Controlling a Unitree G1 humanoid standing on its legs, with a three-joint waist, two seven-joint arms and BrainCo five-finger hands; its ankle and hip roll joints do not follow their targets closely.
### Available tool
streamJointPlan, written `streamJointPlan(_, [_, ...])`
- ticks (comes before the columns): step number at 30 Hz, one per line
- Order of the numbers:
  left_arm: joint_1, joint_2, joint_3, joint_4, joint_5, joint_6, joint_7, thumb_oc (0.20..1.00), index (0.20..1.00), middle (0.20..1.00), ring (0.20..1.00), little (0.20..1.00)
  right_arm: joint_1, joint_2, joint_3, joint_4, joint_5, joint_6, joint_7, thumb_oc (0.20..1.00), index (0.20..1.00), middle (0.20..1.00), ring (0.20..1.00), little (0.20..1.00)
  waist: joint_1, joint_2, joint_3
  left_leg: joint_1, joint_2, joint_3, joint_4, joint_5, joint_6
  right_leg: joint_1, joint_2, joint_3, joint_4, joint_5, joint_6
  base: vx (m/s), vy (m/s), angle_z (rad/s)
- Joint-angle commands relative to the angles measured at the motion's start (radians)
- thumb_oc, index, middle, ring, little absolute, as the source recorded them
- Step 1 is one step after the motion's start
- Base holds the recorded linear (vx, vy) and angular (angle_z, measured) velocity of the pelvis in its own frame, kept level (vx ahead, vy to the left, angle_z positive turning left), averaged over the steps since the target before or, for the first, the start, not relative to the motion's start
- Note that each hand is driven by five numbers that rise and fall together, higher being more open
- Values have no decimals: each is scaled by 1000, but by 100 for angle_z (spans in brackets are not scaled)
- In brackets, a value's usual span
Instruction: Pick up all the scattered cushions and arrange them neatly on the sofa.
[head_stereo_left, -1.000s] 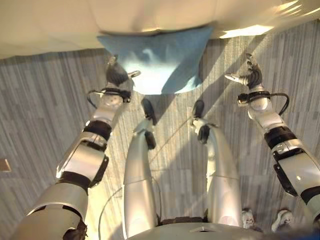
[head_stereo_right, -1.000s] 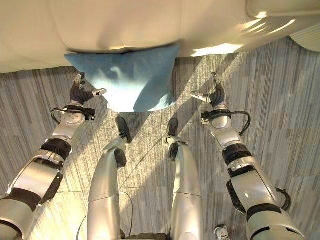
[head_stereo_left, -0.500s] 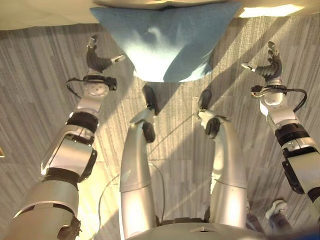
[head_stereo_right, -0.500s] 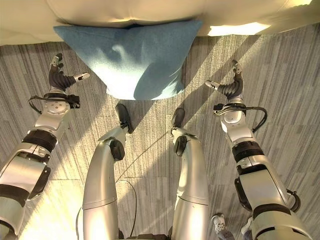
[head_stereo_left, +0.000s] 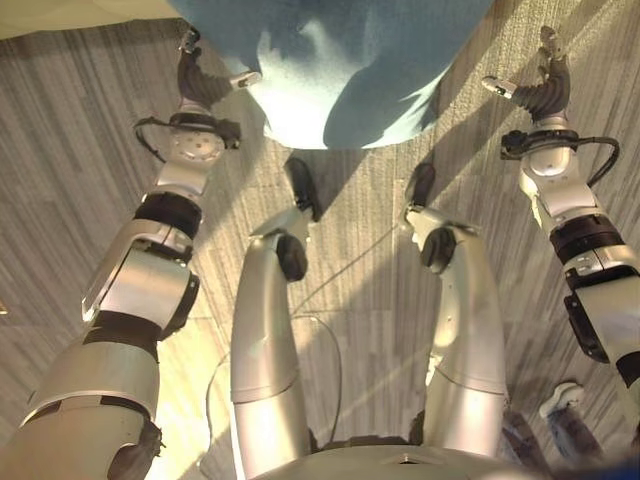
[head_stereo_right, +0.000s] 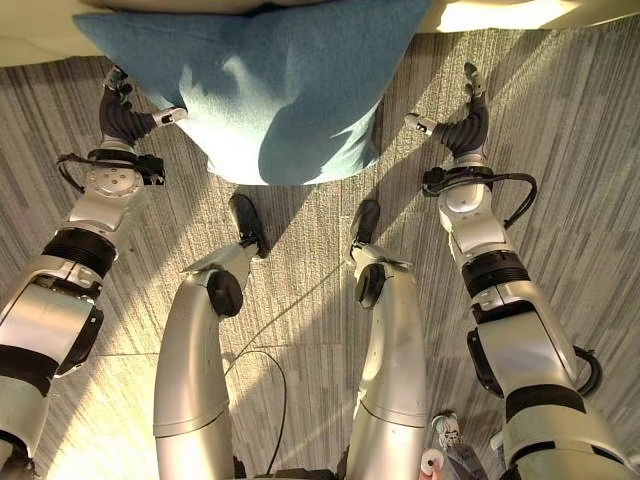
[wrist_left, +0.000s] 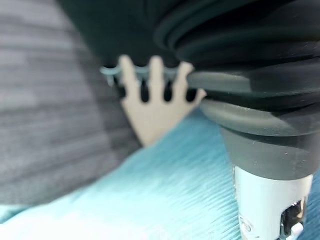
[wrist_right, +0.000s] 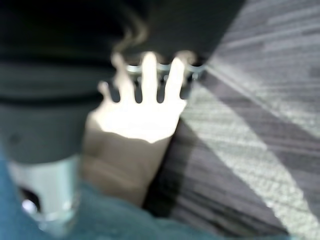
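Reaching for the blue cushion (head_stereo_right: 270, 95) at the frame's top centre.
Left hand (head_stereo_right: 120, 112) and right hand (head_stereo_right: 462, 125) flank it, fingers spread, holding nothing; closing inward looks next.

Cushion (head_stereo_right: 270, 90) on floor (head_stereo_right: 590, 200) at 12 o'clock, sofa (head_stereo_right: 40, 35) behind it. Left hand (head_stereo_right: 122, 115) at 10 o'clock, right hand (head_stereo_right: 465, 125) at 2 o'clock.

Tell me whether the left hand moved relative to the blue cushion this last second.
Yes. The left hand closed in on the blue cushion; its thumb now reaches the cushion's edge.
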Motion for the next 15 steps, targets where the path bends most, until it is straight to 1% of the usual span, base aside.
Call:
streamJointPlan(1, [39, -26, 19, 22, -28, -23, 21, 1000, 1000, 1000, 1000, 1000, 22, 39, 57, -23, 50, -52, -24, 1000, 1000, 1000, 1000, 1000, -19, -3, -66, 6, 7, -97, -5, -35, -73, 65, 16, 70, -53, 6, 89, 0, 0, 0])
streamJointPlan(4, [-4, -65, -6, 2, -58, -29, 31, 1000, 1000, 1000, 1000, 1000, -45, 64, 107, 20, 69, -41, -22, 1000, 1000, 1000, 1000, 1000, -11, -3, -40, 6, 9, -100, 15, -39, -71, 60, 17, 80, -31, -3, 86, 8, -9, -1])
streamJointPlan(8, [-39, -90, -31, -5, -65, -32, 34, 1000, 1000, 1000, 1000, 1000, -109, 85, 147, 71, 86, -32, -11, 1000, 1000, 1000, 1000, 1000, -2, 1, -19, 6, 8, -105, 29, -42, -68, 59, 19, 85, -15, -7, 84, 0, 0, 0])
streamJointPlan(9, [-56, -107, -44, -13, -69, -33, 36, 1000, 1000, 1000, 1000, 1000, -142, 98, 175, 98, 94, -25, -3, 1000, 1000, 1000, 1000, 1000, 4, 2, -12, 6, 10, -107, 32, -43, -68, 59, 21, 88, -13, -8, 85, 0, 0, 0])
streamJointPlan(10, [-57, -107, -44, -12, -69, -33, 36, 1000, 1000, 1000, 1000, 1000, -144, 98, 176, 101, 95, -26, -2, 1000, 1000, 1000, 1000, 1000, 4, 2, -11, 6, 10, -107, 33, -44, -68, 59, 21, 88, -12, -8, 85, 0, 0, 0])
streamJointPlan(15, [-111, -147, -83, -35, -77, -40, 39, 1000, 1000, 1000, 1000, 1000, -229, 139, 255, 164, 95, 1, 32, 1000, 1000, 1000, 1000, 1000, 15, 13, 1, 6, 7, -110, 42, -42, -68, 59, 18, 87, 3, -15, 84, 4, -6, 0])
